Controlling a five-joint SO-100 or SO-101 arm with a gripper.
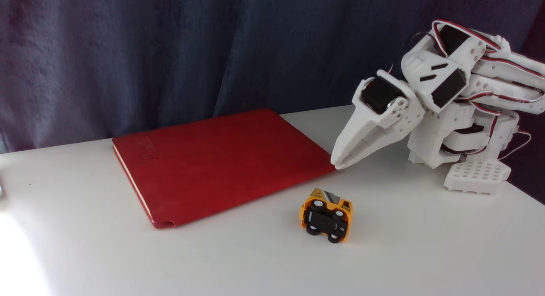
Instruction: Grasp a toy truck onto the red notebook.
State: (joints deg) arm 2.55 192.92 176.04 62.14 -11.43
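yellow-orange toy truck (326, 219) tipped over, black underside showing, near flat red notebook (217, 162)

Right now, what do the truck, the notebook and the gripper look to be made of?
Toy truck: glossy yellow-orange moulded plastic, black underside and wheels showing. Red notebook: matte, soft, leather-like cover with embossed lettering; real or imitation leather cannot be told. Gripper: matte white plastic, probably 3D-printed, judging by its perforated, blocky shells.
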